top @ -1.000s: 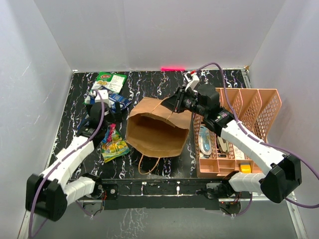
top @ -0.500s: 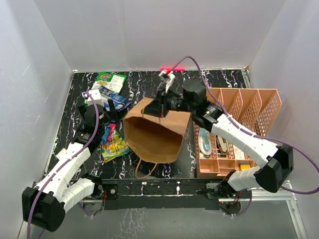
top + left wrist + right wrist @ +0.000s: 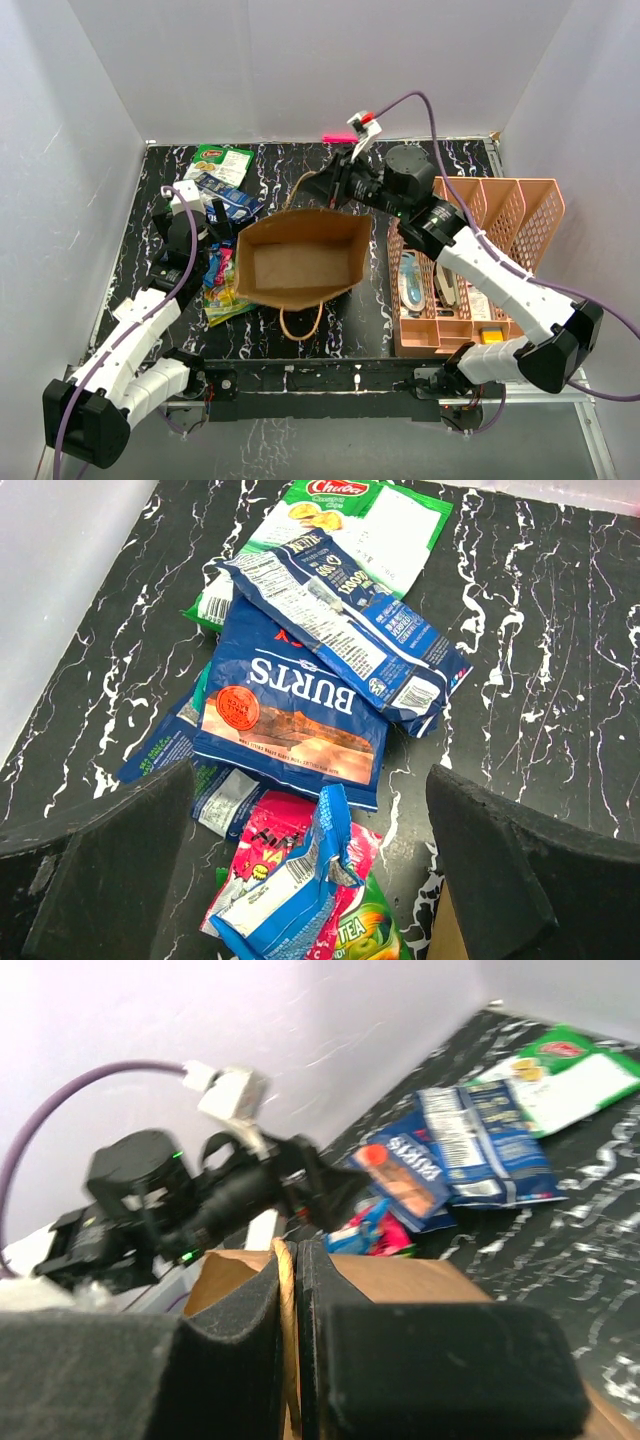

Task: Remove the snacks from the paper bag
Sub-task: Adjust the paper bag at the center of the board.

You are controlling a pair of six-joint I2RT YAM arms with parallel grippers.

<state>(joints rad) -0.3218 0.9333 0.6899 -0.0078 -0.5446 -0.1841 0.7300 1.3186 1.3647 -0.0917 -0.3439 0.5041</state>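
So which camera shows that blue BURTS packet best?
The left wrist view: the BURTS packet fills the middle, label readable. The right wrist view shows it smaller and blurred; from the top camera it is only a small blue patch.

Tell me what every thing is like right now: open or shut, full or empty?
paper bag: upright, mouth open, looks empty inside.
snacks: out of the bag, heaped beside it.
left gripper: open, over the snacks, holding nothing.
right gripper: shut on the paper bag's handle.
pink organiser: standing, with stationery in it.
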